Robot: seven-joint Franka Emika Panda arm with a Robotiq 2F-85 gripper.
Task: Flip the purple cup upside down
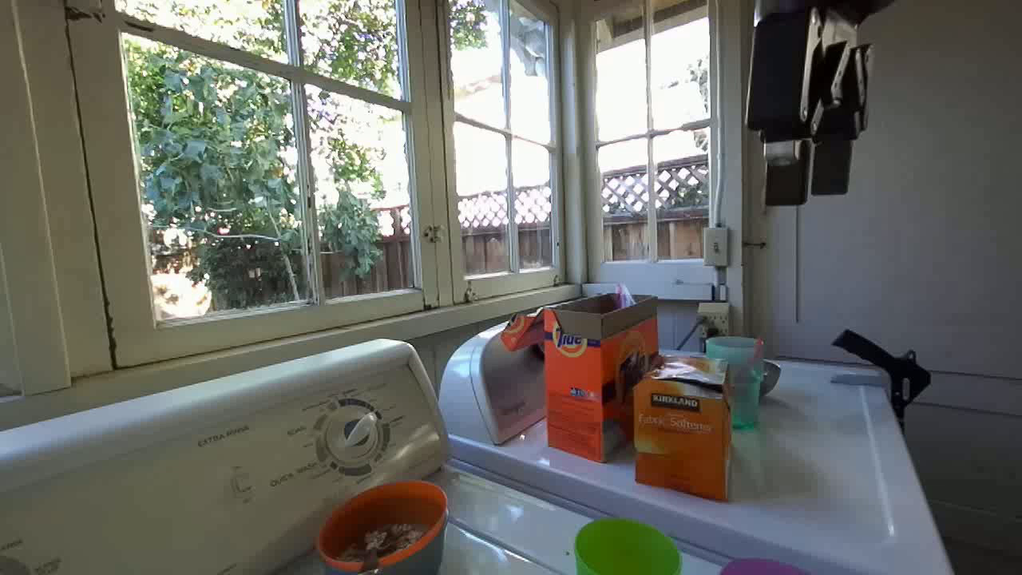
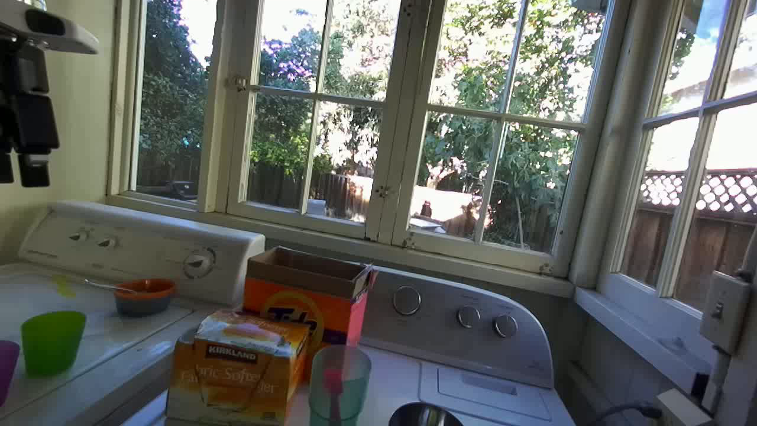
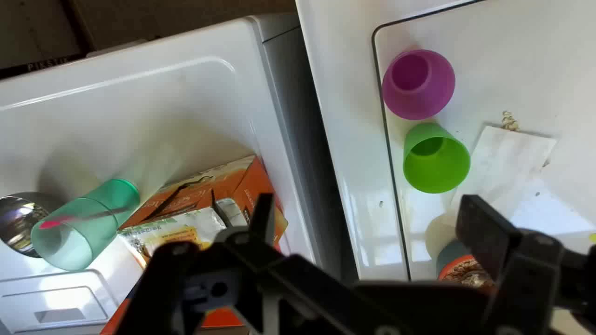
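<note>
The small purple cup [image 3: 430, 100] stands upright with its mouth up on the white washer lid in the wrist view. Its rim shows at the bottom edge of an exterior view [image 1: 762, 568], and part of it at the left edge of an exterior view [image 2: 6, 370]. The lime-green cup [image 3: 436, 167] stands upright right beside it. My gripper [image 3: 370, 216] is open and empty, with the fingers wide apart. In both exterior views the gripper [image 1: 808, 172] [image 2: 20, 170] hangs high above the machines with the fingers pointing down, well clear of the purple cup.
An orange-rimmed bowl [image 1: 435, 511] stands near the lime-green cup. A paper piece [image 3: 507, 163] lies beside the cups. On the neighbouring machine stand a Tide box [image 1: 579, 391], a fabric softener box [image 1: 683, 447], a teal cup [image 2: 340, 384] and a metal bowl [image 2: 426, 415]. A dark gap separates the machines.
</note>
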